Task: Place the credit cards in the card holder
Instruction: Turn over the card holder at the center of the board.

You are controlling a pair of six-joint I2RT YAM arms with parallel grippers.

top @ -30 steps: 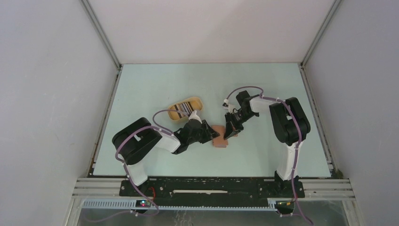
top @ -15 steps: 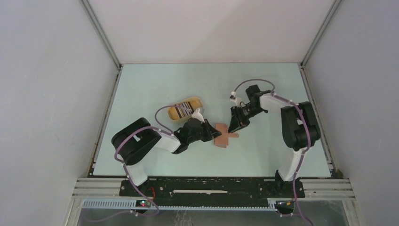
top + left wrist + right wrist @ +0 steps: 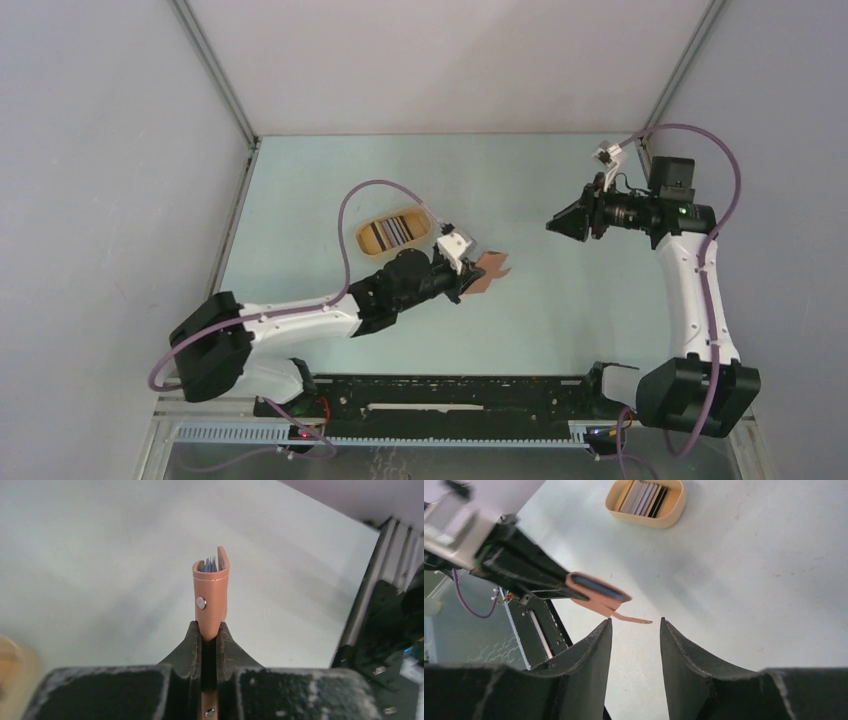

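Left tool (image 3: pixel 210 630) is clamped tight on the holder (image 3: pixel 212 587), gripping it low by the folded end, and it hangs in the air over the middle of the table (image 3: pixel 560 320), clear of the surface. Right tool (image 3: pixel 635 625) stands half spread with nothing between its fingers, up high toward the right edge and well apart from the holder. The tray (image 3: pixel 362 238) sits left of centre, toward the far edge, with cards (image 3: pixel 392 232) stacked on edge inside, so by my read the job is partway and the next card has to come from there. To do it well, I'd want the left arm to hold dead steady with the holder's open mouth turned toward the right arm. The right tool should pinch just one card by its top edge, lift it straight out, then line it up with the slot before pushing. A crooked entry would likely jam on the leather lip. Now the views. The left wrist shows what the overhead cannot: a snap stud (image 3: pixel 200 602) on the leather and thin blue-grey edges peeking from the holder's mouth, apparently cards already in. The right wrist shows the loose tab (image 3: pixel 631 620) dangling below the holder. Only the overhead shows how far apart the two arms stand.
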